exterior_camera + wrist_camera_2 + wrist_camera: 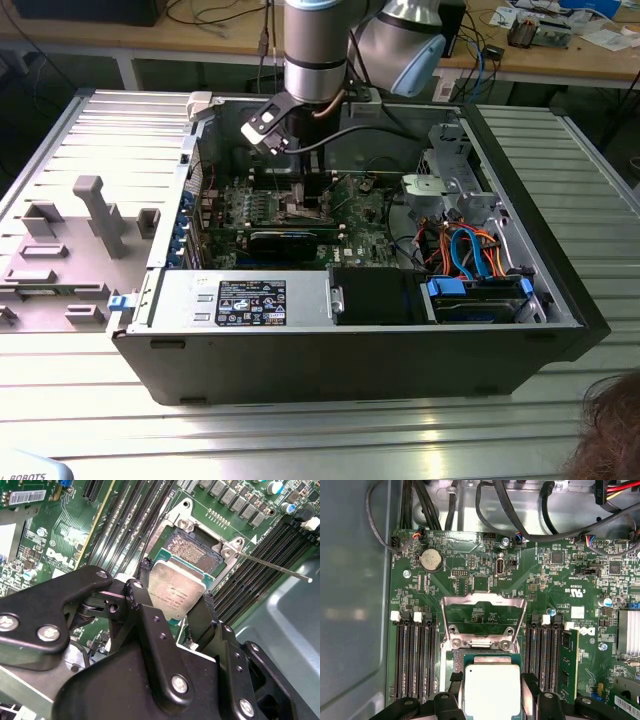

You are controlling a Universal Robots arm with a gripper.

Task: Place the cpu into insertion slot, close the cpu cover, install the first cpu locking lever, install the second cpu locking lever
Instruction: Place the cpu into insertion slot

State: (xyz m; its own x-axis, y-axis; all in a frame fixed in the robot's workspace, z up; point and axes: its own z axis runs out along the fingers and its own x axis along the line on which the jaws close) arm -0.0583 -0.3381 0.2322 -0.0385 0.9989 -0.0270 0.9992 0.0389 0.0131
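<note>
Black fingers [136, 592] of the gripper [176, 582] are closest to us. They are closed on two opposite edges of the cpu [180, 592] and hold it with its silver top facing up. We see the cpu over the near part of the insertion slot [192, 547] on the green motherboard [560, 580], and the contact field of the slot lies uncovered beyond the chip. We cannot tell if the chip touches the slot. On the far side of the slot the cpu cover [485, 598] stands open, and a thin locking lever [275, 567] sticks out away from the slot.
</note>
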